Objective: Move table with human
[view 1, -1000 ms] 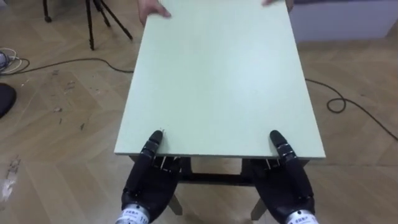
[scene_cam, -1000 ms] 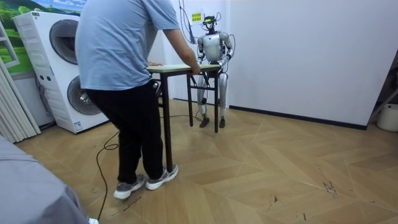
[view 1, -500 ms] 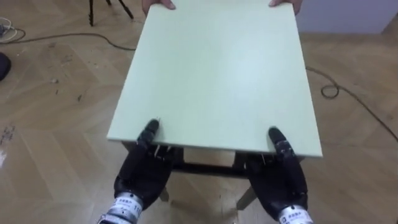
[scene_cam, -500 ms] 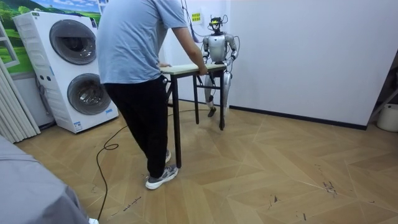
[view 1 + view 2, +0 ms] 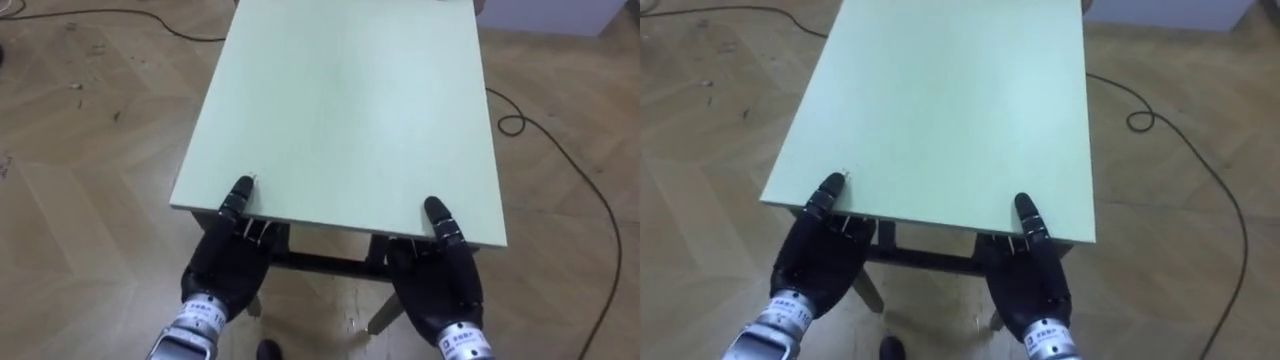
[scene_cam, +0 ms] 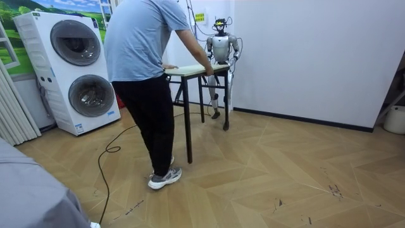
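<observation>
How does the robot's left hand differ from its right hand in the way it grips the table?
The left hand comes in slanted from the lower left; the right hand points nearly straight ahead. The left hand sits higher in the view than the right hand, as the table's near edge runs askew. Both are black, thumb on top, fingers under that edge, each a little in from its corner.

left hand (image 5: pixel 228 262), right hand (image 5: pixel 440 275) low, forward, apart, palms up
</observation>
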Motion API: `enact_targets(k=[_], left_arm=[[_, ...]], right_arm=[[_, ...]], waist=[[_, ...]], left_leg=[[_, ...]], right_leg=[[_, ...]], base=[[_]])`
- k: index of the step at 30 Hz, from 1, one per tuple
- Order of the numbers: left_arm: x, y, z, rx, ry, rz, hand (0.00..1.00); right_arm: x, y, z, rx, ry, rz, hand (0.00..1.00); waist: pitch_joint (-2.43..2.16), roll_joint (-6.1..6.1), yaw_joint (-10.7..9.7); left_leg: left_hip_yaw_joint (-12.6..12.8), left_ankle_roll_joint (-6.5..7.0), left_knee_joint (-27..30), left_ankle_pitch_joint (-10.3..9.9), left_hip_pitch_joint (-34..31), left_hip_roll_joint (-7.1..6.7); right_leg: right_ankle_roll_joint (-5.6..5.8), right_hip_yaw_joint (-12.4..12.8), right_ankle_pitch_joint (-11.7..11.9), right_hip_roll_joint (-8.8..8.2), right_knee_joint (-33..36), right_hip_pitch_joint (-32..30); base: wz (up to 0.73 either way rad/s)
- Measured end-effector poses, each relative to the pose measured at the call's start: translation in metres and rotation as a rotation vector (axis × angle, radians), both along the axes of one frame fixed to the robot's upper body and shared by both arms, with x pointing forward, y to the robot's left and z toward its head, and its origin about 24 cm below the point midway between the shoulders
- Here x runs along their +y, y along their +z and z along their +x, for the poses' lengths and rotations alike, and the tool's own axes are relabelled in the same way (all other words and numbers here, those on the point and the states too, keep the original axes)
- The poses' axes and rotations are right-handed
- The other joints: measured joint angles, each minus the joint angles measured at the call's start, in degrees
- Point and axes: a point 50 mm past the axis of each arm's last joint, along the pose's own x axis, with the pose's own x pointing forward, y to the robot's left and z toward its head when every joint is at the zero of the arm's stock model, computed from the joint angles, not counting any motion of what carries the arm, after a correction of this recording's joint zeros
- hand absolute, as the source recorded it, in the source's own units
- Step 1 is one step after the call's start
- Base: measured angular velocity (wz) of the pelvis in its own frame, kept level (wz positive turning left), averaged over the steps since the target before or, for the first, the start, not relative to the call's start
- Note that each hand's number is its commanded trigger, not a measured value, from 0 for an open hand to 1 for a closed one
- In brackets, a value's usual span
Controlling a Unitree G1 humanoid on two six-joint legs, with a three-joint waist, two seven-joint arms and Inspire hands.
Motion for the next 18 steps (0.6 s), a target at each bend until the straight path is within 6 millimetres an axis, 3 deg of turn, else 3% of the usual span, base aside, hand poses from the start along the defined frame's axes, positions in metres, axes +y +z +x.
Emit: enact_targets(k=[1, 3, 4, 6, 8, 11, 12, 14, 16, 18], left_arm=[[0.000, -0.001, -0.001, 0.005, 0.006, -0.001, 1.00], [-0.001, -0.006, -0.008, 0.030, 0.021, -0.027, 1.00], [-0.002, -0.007, -0.010, 0.037, 0.020, -0.031, 1.00], [-0.004, -0.007, -0.009, 0.031, 0.024, -0.037, 1.00], [-0.006, -0.005, -0.008, 0.024, 0.030, -0.046, 1.00], [-0.007, -0.004, -0.007, 0.023, 0.028, -0.053, 1.00], [-0.006, -0.004, -0.007, 0.028, 0.031, -0.056, 1.00], [-0.006, -0.004, -0.007, 0.035, 0.039, -0.055, 1.00], [-0.005, -0.002, -0.006, 0.029, 0.048, -0.053, 1.00], [-0.007, 0.003, -0.002, 0.019, 0.052, -0.057, 1.00]], right_arm=[[-0.001, -0.001, 0.000, 0.003, 0.002, -0.003, 1.00], [-0.001, -0.002, 0.000, 0.010, 0.011, -0.014, 1.00], [-0.003, -0.002, 0.000, 0.013, 0.015, -0.021, 1.00], [-0.004, 0.000, 0.001, 0.001, 0.016, -0.029, 1.00], [-0.004, 0.003, 0.002, -0.014, 0.016, -0.039, 1.00], [-0.006, 0.007, 0.004, -0.026, 0.020, -0.049, 1.00], [-0.004, 0.007, 0.005, -0.021, 0.020, -0.046, 1.00], [-0.002, 0.007, 0.004, -0.018, 0.013, -0.040, 1.00], [-0.001, 0.009, 0.005, -0.028, 0.011, -0.038, 1.00], [-0.001, 0.014, 0.010, -0.051, 0.021, -0.044, 1.00]], waist=[[0.07, 0.06, 0.40], [0.31, 0.83, 2.72], [0.15, 1.35, 2.92], [0.09, 2.19, 2.14], [0.00, 3.35, 1.65], [0.00, 4.95, 0.28], [0.03, 5.01, 0.01], [0.01, 5.07, -0.58], [-0.06, 5.37, -1.53], [0.04, 6.27, -1.50]], left_leg=[[-0.64, 0.97, 3.31, -2.56, -0.34, 0.19], [-0.95, 2.61, 21.01, -15.50, -0.69, 1.08], [-2.10, 2.21, 28.81, -19.77, -0.67, 1.28], [-3.61, 1.74, 37.74, -23.92, 0.30, 1.86], [-4.31, 0.98, 42.18, -26.68, 4.06, 3.30], [-5.72, -0.61, 39.42, -30.28, 11.62, 3.97], [-6.23, -1.23, 35.50, -32.67, 13.98, 3.59], [-8.32, -1.89, 29.82, -34.52, 16.03, 2.21], [-9.11, -1.72, 23.73, -35.31, 17.39, 1.76], [-8.13, -0.57, 19.92, -37.55, 17.33, 2.12]], right_leg=[[-0.48, -0.83, 0.38, -0.05, 0.17, -0.26], [-1.98, -3.44, 1.38, -0.40, 0.93, -0.87], [-2.34, -4.42, 2.03, -0.25, 1.10, -1.49], [-3.11, -5.54, 2.70, 0.58, 1.77, -3.17], [-3.82, -6.23, 3.02, 1.56, 3.27, -5.08], [-4.20, -7.63, 3.28, 2.26, 5.22, -7.46], [-4.19, -7.78, 3.30, 2.16, 6.01, -8.06], [-3.97, -7.95, 3.86, 2.15, 5.83, -8.40], [-3.90, -8.92, 5.82, 2.06, 4.04, -9.03], [-4.01, -9.55, 7.44, 1.91, 4.43, -11.72]], base=[[-0.37], [-0.53], [-0.25], [0.18], [0.14], [0.10], [0.08], [0.05], [0.19], [-0.04]])
